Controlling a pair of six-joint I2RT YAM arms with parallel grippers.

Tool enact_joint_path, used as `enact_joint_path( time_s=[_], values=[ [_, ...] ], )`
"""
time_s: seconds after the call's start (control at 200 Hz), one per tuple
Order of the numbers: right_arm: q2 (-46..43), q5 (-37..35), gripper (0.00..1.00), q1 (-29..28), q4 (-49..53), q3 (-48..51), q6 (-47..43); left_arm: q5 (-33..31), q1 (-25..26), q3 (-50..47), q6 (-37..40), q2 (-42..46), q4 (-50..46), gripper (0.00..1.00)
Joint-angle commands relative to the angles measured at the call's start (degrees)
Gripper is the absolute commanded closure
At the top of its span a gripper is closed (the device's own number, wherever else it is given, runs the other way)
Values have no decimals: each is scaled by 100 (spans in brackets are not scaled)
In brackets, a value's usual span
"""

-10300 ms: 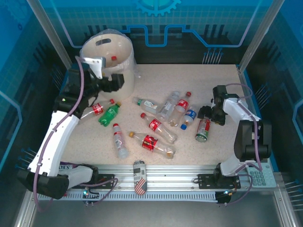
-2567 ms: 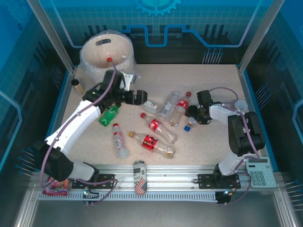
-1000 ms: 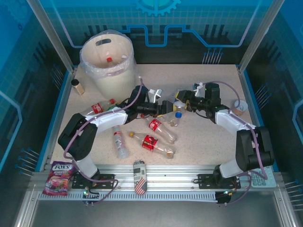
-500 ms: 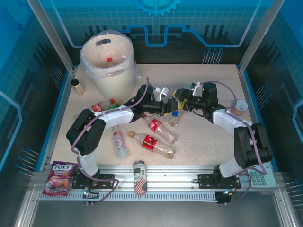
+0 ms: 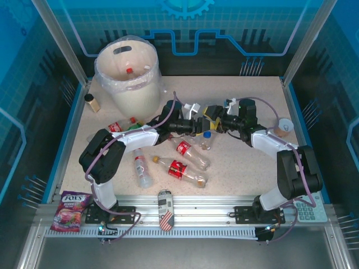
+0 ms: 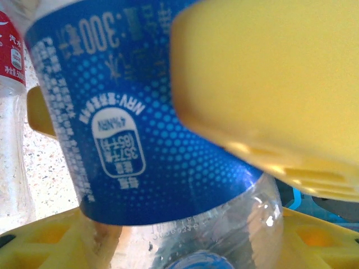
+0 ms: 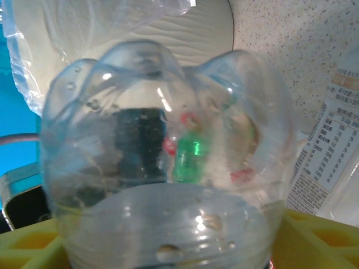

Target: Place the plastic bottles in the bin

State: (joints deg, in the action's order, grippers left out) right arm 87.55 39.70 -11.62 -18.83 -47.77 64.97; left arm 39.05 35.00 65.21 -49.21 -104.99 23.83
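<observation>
**Claws nose to nose over one bottle**

The left claw (image 5: 197, 126) and right claw (image 5: 217, 124) face each other above the middle of the table (image 5: 252, 168), almost touching. A blue-labelled bottle (image 5: 206, 134) sits between them, its blue cap lowest, well apart from the bin (image 5: 132, 95) at the far left corner. The left wrist view adds the label close up, lying between that claw's yellow fingers (image 6: 50, 244). The right wrist view adds the clear base between its own fingers (image 7: 320, 241), with a green bottle (image 7: 190, 154) seen through it. Whether either claw presses the bottle cannot be told. Both arms stretch low over the table, forearms pointing inward.
</observation>
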Motion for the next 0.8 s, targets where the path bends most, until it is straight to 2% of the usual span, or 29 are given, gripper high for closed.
enact_joint_path(
  time_s=[0.0, 0.235, 0.425, 0.54, 0.655, 0.795],
  values=[
    [-212, 67, 16, 49, 572, -156, -340, 15, 5, 141, 112, 4, -11, 40],
    [-681, 71, 4, 647, 1277, -224, -696, -20, -68, 97, 268, 96, -262, 40],
    [-1007, 107, 2, 1171, 1671, -225, -930, -104, -89, 282, 548, 143, -808, 41],
    [-1237, -225, 2, 1387, 2474, -379, -1533, -305, -128, 679, 1020, 316, -1786, 44],
    [-1369, -663, 2, 1433, 3306, -578, -2161, -676, -214, 1378, 1870, 536, -3083, 48],
    [-1399, -848, 2, 1433, 3553, -600, -2399, -742, -423, 2332, 2493, 678, -4123, 52]
  ],
)
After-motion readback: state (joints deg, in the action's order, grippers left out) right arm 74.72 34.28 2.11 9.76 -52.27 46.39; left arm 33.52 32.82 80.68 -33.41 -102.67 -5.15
